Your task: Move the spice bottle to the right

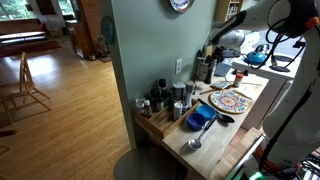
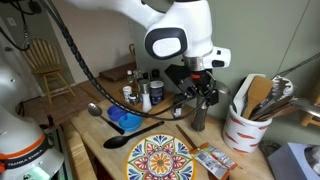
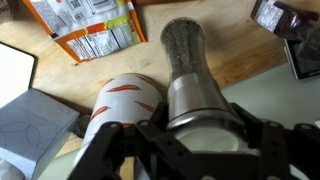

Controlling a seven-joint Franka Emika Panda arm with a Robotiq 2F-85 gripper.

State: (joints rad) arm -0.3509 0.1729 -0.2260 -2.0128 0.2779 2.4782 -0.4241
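The spice bottle (image 3: 184,52) has a clear body full of dark spice and a silver metal cap. In the wrist view my gripper (image 3: 205,138) is shut on its cap, with a black finger on each side. In an exterior view the gripper (image 2: 199,97) holds the bottle (image 2: 198,116) upright at the wooden counter, just beside the white crock (image 2: 244,128). I cannot tell whether its base touches the counter. The gripper also shows small and dark in an exterior view (image 1: 207,62).
The white crock (image 3: 124,100) with orange marks holds wooden utensils. A colourful plate (image 2: 160,160), a blue bowl (image 2: 128,120), a black spoon (image 2: 118,142) and printed packets (image 3: 90,30) lie on the counter. A tray of several bottles (image 1: 160,108) stands by the wall.
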